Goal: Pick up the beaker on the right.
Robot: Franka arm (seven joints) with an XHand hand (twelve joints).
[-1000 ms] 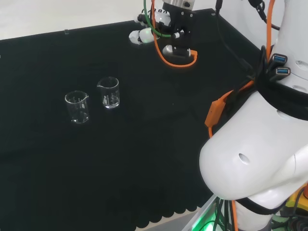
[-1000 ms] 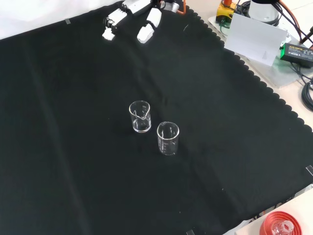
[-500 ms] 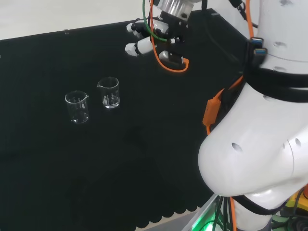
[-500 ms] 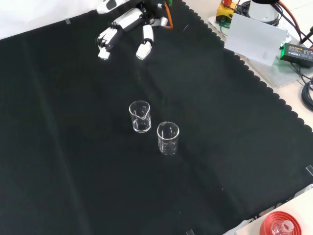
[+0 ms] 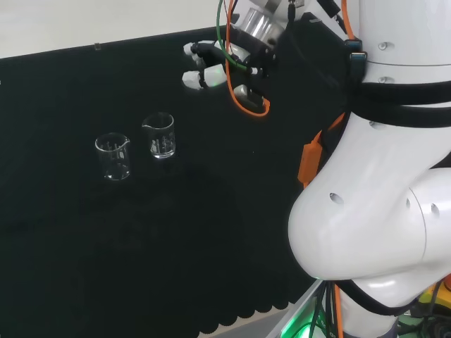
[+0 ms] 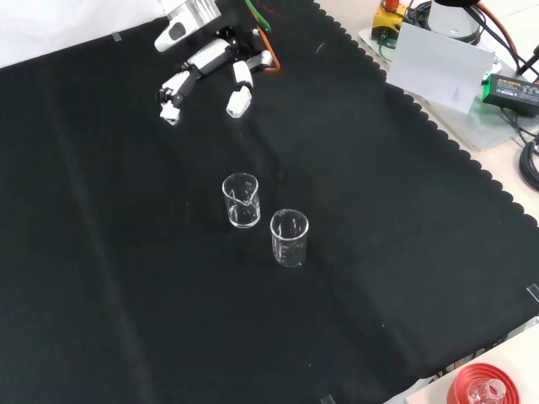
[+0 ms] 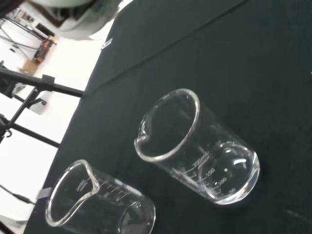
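Note:
Two empty clear glass beakers stand upright and close together on the black cloth (image 6: 126, 278). In the head view one beaker (image 5: 161, 135) is on the right and the other beaker (image 5: 113, 156) on the left. In the front view the first beaker (image 6: 241, 200) is farther off and the second beaker (image 6: 289, 237) nearer. The hand (image 6: 206, 67) hovers above the cloth beyond them, open, fingers stretched out and holding nothing. The hand (image 5: 204, 67) is up and right of the beakers in the head view. In the wrist view, the closer beaker (image 7: 195, 146) looms large beside the other beaker (image 7: 97, 204).
The arm's big white links (image 5: 373, 211) stand at the head view's right. An orange cable (image 5: 246, 102) loops at the wrist. Off the cloth's scalloped edge are a white box (image 6: 442, 67) and a red ribbed stand (image 6: 482, 390) with a flask.
The hand has come down from the cloth's far edge toward the beakers, lower in the front view and leftward in the head view. Both beakers have stayed put.

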